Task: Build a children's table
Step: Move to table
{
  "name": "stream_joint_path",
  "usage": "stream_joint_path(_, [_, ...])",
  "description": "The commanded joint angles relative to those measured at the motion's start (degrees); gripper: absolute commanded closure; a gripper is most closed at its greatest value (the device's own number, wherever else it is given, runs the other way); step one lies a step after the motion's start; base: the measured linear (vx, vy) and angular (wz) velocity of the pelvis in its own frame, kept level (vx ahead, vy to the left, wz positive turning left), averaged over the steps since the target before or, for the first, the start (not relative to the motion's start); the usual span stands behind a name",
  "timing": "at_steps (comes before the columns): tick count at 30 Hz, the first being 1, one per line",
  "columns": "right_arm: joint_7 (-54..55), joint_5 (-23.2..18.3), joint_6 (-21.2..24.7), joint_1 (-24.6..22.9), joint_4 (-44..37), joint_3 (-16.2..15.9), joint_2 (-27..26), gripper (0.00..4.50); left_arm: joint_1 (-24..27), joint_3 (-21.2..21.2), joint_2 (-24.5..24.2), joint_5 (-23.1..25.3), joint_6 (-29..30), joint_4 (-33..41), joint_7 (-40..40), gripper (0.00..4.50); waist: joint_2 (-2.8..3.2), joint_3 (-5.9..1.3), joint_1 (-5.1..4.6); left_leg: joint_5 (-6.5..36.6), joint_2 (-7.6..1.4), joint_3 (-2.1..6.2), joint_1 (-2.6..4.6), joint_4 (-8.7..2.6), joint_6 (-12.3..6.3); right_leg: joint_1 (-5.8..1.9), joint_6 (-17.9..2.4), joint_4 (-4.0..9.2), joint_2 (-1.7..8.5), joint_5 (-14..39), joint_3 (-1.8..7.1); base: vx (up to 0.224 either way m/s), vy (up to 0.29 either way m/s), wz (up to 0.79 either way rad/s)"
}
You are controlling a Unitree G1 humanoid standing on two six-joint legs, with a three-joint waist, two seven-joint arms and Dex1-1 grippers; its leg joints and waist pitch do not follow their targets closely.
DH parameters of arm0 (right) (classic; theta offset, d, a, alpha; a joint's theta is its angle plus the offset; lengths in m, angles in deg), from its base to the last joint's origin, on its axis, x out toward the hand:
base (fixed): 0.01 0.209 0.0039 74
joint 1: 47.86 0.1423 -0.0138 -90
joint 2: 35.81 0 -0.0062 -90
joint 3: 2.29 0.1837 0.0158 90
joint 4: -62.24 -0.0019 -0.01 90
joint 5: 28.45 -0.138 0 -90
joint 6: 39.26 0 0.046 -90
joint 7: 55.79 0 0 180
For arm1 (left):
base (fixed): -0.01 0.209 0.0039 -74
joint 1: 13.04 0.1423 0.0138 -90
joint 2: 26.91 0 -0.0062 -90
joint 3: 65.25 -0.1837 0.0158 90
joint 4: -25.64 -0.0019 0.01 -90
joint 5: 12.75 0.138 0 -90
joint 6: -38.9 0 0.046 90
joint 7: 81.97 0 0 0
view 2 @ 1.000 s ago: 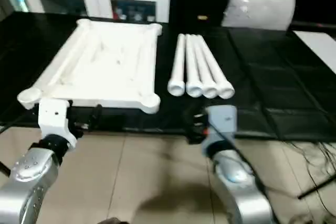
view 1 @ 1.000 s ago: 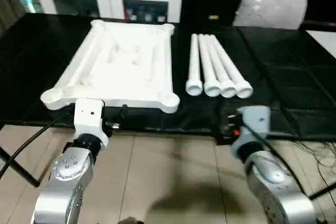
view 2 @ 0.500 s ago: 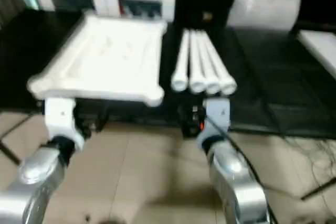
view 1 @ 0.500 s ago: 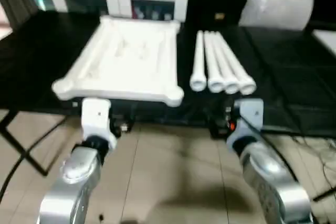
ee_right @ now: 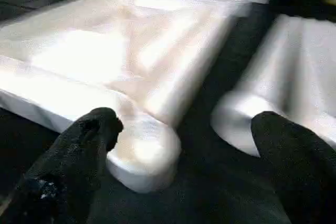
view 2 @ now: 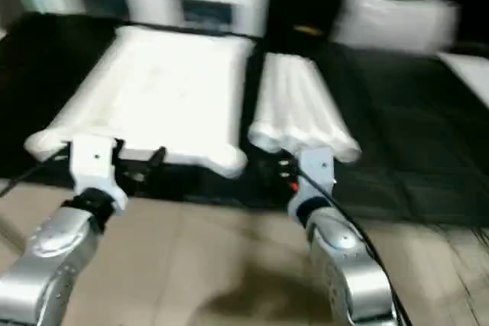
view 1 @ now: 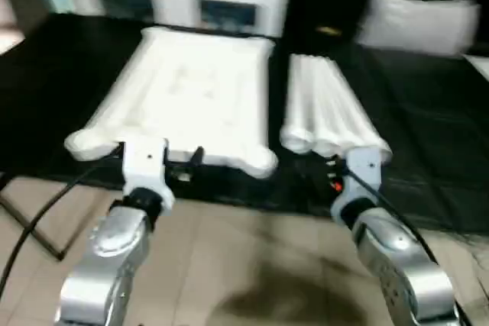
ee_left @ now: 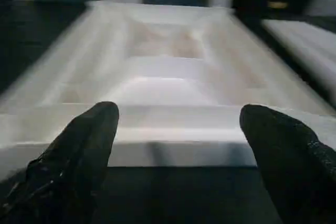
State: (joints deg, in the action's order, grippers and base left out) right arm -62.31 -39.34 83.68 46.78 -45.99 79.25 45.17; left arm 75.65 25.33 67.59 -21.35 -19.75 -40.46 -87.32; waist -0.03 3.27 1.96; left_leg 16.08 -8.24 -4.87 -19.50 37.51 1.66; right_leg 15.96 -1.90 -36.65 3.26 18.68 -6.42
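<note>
Tabletop (view 1: 191, 97), underside up; four legs (view 1: 330, 116) beside. My left gripper (ee_left: 178, 145) and right gripper (ee_right: 184, 156) spread, empty. Probably take nearest leg squarely.

A black surface (view 1: 428, 112) carries the white table top (view 1: 183, 93), lying underside up, with 4 white legs (view 1: 328, 116) side by side just beside it, apart from its edge. A white bag-like bundle (view 1: 416, 20) sits farther back.
</note>
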Motion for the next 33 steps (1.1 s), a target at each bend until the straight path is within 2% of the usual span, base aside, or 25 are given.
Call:
stream_joint_path(1, [0.55,2.24,-0.96,-1.24,-1.53,0.48,2.08,0.0,-0.77,-2.62,-0.33,0.01,-0.53,-0.53,-2.19,0.35,2.35,-3.56,-2.47,-5.4,-9.09,7.63,9.45,-6.48,-17.1,8.99,2.68,-5.27,0.41,4.1,2.17,0.248,0.055,0.1])
stream_joint_path(2, [0.87,2.96,-1.1,-1.58,-1.87,0.55,2.27,0.0,-1.06,-2.94,-0.23,-0.08,-0.83,-0.82,-2.71,0.35,2.01,-3.5,-2.57,-8.78,-8.73,6.99,8.88,-6.42,-19.36,9.84,4.42,-6.15,0.81,2.21,2.32,0.219,0.032,0.05])
stream_joint_path(3, [1.3,3.25,-0.12,-1.98,-1.95,0.66,2.29,0.0,-1.51,-3.06,0.14,-0.23,-1.01,-1.06,-2.85,0.35,1.49,-3.26,-2.25,-12.62,-7.67,4.52,7.46,-7.24,-22.01,10.62,5.62,-6.86,0.91,-2.09,2.06,0.169,0.025,0.02])
stream_joint_path(4, [1.6,3.43,0.62,-2.26,-2.0,0.75,2.3,0.0,-1.83,-3.15,0.41,-0.35,-1.13,-1.24,-2.93,0.35,-0.07,-3.61,-2.96,-12.01,-6.48,2.63,7.14,-7.55,-22.65,10.84,3.84,-4.72,1.68,-7.87,2.77,0.169,0.025,0.02])
stream_joint_path(5, [1.67,3.31,0.77,-2.39,-2.04,0.87,2.22,0.0,-1.92,-3.24,0.47,-0.34,-1.17,-1.28,-2.94,0.35,-2.32,-3.4,-2.72,-4.86,-1.8,-0.91,5.73,-5.96,-19.26,8.53,-0.98,1.92,3.31,-12.72,4.94,0.161,-0.023,0.01])
stream_joint_path(6, [1.84,3.0,1.16,-2.73,-2.15,1.2,2.03,0.0,-2.16,-3.48,0.61,-0.32,-1.27,-1.38,-2.95,0.35,-2.57,-2.93,-2.81,4.58,-1.01,-5.58,8.05,-6.1,-13.18,8.54,-5.18,3.21,2.37,-4.95,6.8,0.217,-0.061,-0.19])
stream_joint_path(7, [1.98,2.74,1.25,-3.0,-2.29,1.53,1.89,0.0,-2.3,-3.82,0.83,-0.44,-1.16,-1.34,-3.02,0.35,-4.82,-1.76,-0.28,15.64,4.18,-6.37,4.7,1.53,-6.36,2.55,-15.23,10.27,5.12,21.86,16.25,0.217,-0.061,-0.19])
stream_joint_path(8, [1.97,2.66,1.18,-3.09,-2.36,1.68,1.84,0.0,-2.33,-3.97,0.93,-0.46,-1.1,-1.29,-3.09,0.35,-4.47,-1.69,0.89,13.51,3.26,-3.65,3.1,4.14,-4.38,-0.25,-19.09,10.62,8.75,29.68,18.96,0.215,-0.035,-0.53])
stream_joint_path(9, [1.92,2.66,1.06,-3.18,-2.42,1.82,1.78,0.0,-2.34,-4.13,1.03,-0.51,-1.06,-1.24,-3.2,0.35,-4.29,-1.92,1.93,10.87,2.59,-2.09,1.59,5.27,-1.77,-1.7,-20.91,10.11,9.0,31.65,20.38,0.175,0.001,-0.7])
stream_joint_path(10, [1.89,2.68,1.07,-3.15,-2.44,1.85,1.81,0.0,-2.37,-4.15,1.06,-0.52,-1.01,-1.21,-3.21,0.35,-3.9,-2.03,2.35,4.99,3.29,0.26,-1.3,6.35,4.07,-2.9,-20.7,7.83,4.82,21.44,20.44,0.175,0.001,-0.7])
stream_joint_path(11, [1.86,2.7,1.07,-3.12,-2.46,1.87,1.85,0.0,-2.39,-4.18,1.09,-0.53,-0.97,-1.18,-3.21,0.35,-4.1,-1.82,1.78,4.26,3.59,0.64,-1.52,6.4,4.91,-2.4,-20.2,7.97,3.47,17.87,20.58,0.158,0.008,-0.63])
stream_joint_path(12, [1.78,2.99,0.49,-3.43,-3.02,1.74,2.1,0.0,-2.04,-4.55,0.97,-0.62,-1.13,-1.02,-3.59,0.35,-2.69,-1.23,1.2,1.14,2.92,1.7,-1.81,3.84,6.34,-1.29,-17.65,8.38,1.35,15.7,19.17,0.137,0.041,-0.52])
stream_joint_path(13, [1.71,3.52,0.64,-3.85,-3.75,1.49,2.65,0.0,-1.67,-5.06,0.91,-0.81,-1.27,-1.06,-4.3,0.35,-2.27,-0.78,1.02,-2.96,1.97,2.44,-4.43,0.59,3.83,-2.05,-16.15,7.64,2.03,13.82,14.46,0.137,0.041,-0.52])
stream_joint_path(14, [1.57,3.83,0.67,-4.54,-4.42,1.46,3.06,0.0,-1.07,-5.64,1.02,-1.2,-2.05,-1.26,-5.36,0.35,1.85,-1.12,-2.13,8.12,-2.37,5.0,-0.03,-7.56,0.26,2.97,-8.5,4.97,-2.42,15.79,9.06,0.125,0.113,-0.22])
stream_joint_path(15, [1.57,3.83,0.67,-4.54,-4.42,1.46,3.06,0.0,-1.07,-5.64,1.02,-1.2,-2.05,-1.26,-5.36,0.35,2.84,-2.41,-3.65,8.53,-5.42,8.23,2.33,-8.19,-1.32,5.35,-5.87,0.36,-2.42,9.91,7.42,0.144,0.112,0.1])
stream_joint_path(16, [1.53,3.79,0.59,-4.77,-4.51,1.63,3.09,0.0,-0.94,-5.91,0.95,-1.24,-1.97,-1.23,-5.65,0.35,2.8,-3.36,-4.08,2.33,-7.22,9.99,5.28,-7.57,-8.02,7.55,-2.38,-2.73,-0.57,0.86,5.98,0.144,0.112,0.1])
stream_joint_path(17, [1.68,3.54,0.46,-5.1,-4.48,2.31,2.97,0.0,-0.84,-6.38,0.7,-1.28,-1.45,-1.12,-6.24,0.35,2.38,-3.73,-4.36,-19.05,-5.7,9.22,4.78,-5.28,-12.65,8.05,1.17,-2.4,0.37,-7.28,5.5,0.159,0.069,0.09])
stream_joint_path(19, [1.68,3.55,0.0,-5.3,-4.43,2.7,3.08,0.0,-0.77,-6.58,0.63,-1.37,-0.95,-0.96,-6.58,0.35,1.04,-4.38,-3.72,-44.1,-3.69,7.39,4.05,-2.36,-14.01,7.87,2.79,0.67,2.05,-17.37,6.59,0.131,0.044,0.02])
stream_joint_path(20, [1.18,3.41,-0.64,-5.48,-4.45,3.11,3.33,0.0,-0.68,-6.6,0.62,-1.98,-0.61,-0.77,-7.02,0.35,-0.57,-4.66,-3.18,-50.66,0.54,3.95,1.0,-0.58,-9.46,5.04,1.69,2.43,3.26,-30.06,7.97,0.109,-0.009,0.03])
stream_joint_path(22, [-1.81,1.54,-1.03,-5.03,-4.75,3.39,4.26,0.0,-1.08,-6.65,-0.91,-2.91,-0.09,-0.91,-9.17,0.35,-2.12,-5.26,-1.92,-31.9,1.36,1.75,-2.5,-2.3,-4.92,0.52,-2.16,1.5,3.83,-47.94,9.23,0.056,-0.049,0.04])
stream_joint_path(23, [-2.3,1.2,-1.06,-4.96,-4.83,3.41,4.42,0.0,-1.16,-6.74,-1.25,-2.96,0.11,-0.96,-9.54,0.35,-1.88,-4.83,-1.68,-26.11,0.95,1.64,-2.71,-3.13,-3.9,0.5,-2.57,1.74,3.94,-47.01,8.9,-0.006,-0.065,-0.01])
stream_joint_path(25, [-4.43,0.33,-1.49,-4.63,-5.08,3.27,5.37,0.0,-1.49,-6.98,-2.77,-3.58,1.02,-1.22,-11.68,0.35,-0.97,-3.68,-1.58,-11.56,-0.79,1.84,-2.06,-4.8,-0.58,0.91,-4.89,2.99,4.06,-31.86,8.05,-0.031,-0.058,-0.05])
stream_joint_path(27, [-6.89,-0.41,-2.51,-3.92,-4.63,3.15,6.5,0.0,-2.49,-7.05,-4.95,-4.29,1.57,-2.07,-14.8,0.17,-0.33,-2.66,-1.62,2.73,-2.18,1.42,-0.47,-6.03,0.31,2.02,-9.16,4.44,3.99,-8.93,7.86,-0.02,-0.026,0.02])
stream_joint_path(30, [-11.14,-2.09,-5.47,-2.92,-2.39,3.51,7.69,0.0,-4.9,-8.27,-8.81,-3.93,-0.48,-4.53,-20.56,0.17,-0.47,-2.19,-1.57,11.36,-3.01,0.28,-0.17,-6.77,0.33,2.99,-9.43,5.43,4.28,6.04,8.18,-0.024,-0.009,0.01])
stream_joint_path(33, [-20.54,-4.23,-2.62,-1.52,0.03,1.05,13.08,0.0,-8.54,-9.17,-14.18,-6.02,-0.29,-8.2,-29.96,0.17,-0.09,-2.24,-1.42,12.78,-3.25,-0.04,-0.21,-7.0,1.13,3.22,-8.77,5.41,4.22,8.69,8.13,-0.043,-0.015,0.03])
